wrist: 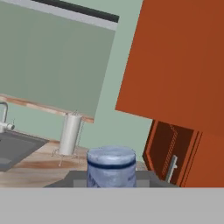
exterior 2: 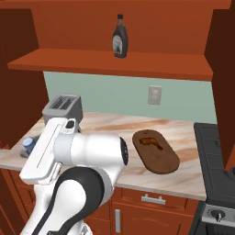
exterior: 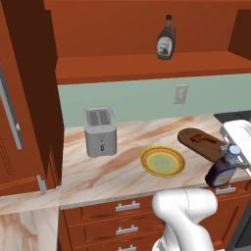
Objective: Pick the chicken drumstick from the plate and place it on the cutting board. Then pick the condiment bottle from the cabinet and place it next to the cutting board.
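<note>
My gripper (exterior: 233, 153) is shut on the light blue cap of the condiment bottle (exterior: 220, 174), a squat dark blue bottle hanging over the counter's front edge, right of the plate and near the cutting board's front end. In the hand view the bottle's cap (wrist: 111, 166) sits between my fingers. The bottle's cap (exterior 2: 28, 146) peeks out left of my arm. The chicken drumstick (exterior: 198, 138) lies on the dark oval cutting board (exterior: 212, 149); the drumstick (exterior 2: 149, 141) rests on the far part of the board (exterior 2: 158, 158). The yellow plate (exterior: 147, 164) is bare. The cabinet shelf (exterior: 122, 68) runs above.
A tall brown bottle (exterior: 166, 39) stands on the cabinet shelf. A silver toaster (exterior: 100, 131) sits left of the plate. A stove (exterior 2: 215, 156) borders the counter on the right, and drawers (exterior: 127, 207) run below. A sink (wrist: 13, 146) and a paper towel holder (wrist: 70, 133) show ahead of the hand.
</note>
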Available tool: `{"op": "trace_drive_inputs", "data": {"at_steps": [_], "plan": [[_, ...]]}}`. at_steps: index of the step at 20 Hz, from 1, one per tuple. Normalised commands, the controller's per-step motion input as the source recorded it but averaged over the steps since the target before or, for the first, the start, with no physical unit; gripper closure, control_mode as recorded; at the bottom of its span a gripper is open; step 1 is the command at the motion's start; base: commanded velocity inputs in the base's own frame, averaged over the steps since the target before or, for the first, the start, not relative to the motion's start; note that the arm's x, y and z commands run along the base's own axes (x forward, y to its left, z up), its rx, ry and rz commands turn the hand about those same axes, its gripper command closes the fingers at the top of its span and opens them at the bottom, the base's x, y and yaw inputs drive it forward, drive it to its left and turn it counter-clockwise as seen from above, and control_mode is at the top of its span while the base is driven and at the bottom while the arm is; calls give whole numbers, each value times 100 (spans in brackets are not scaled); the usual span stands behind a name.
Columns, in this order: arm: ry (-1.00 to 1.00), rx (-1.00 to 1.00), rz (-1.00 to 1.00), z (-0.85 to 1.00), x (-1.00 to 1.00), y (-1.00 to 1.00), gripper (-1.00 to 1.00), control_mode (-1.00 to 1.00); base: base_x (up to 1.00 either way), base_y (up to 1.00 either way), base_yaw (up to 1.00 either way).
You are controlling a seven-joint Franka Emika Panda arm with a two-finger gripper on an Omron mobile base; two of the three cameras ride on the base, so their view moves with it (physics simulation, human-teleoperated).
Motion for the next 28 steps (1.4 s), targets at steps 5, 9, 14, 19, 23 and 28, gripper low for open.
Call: {"op": "trace_drive_inputs", "data": {"at_steps": [5, 9, 14, 19, 23, 28], "plan": [[-5, 0, -3, -31, 0, -7, 100, -100, 0, 0, 0], [-4, 0, -11, -37, 0, -15, 100, -100, 0, 0, 0], [-4, 0, -16, -32, 0, -15, 100, -100, 0, 0, 0], [-6, 0, -17, -26, 3, -9, 100, -100, 0, 0, 0], [-7, 1, -18, -20, 21, -2, 100, -100, 0, 0, 0], [-7, 2, -18, -22, 38, -2, 100, -100, 0, 0, 0]]}}
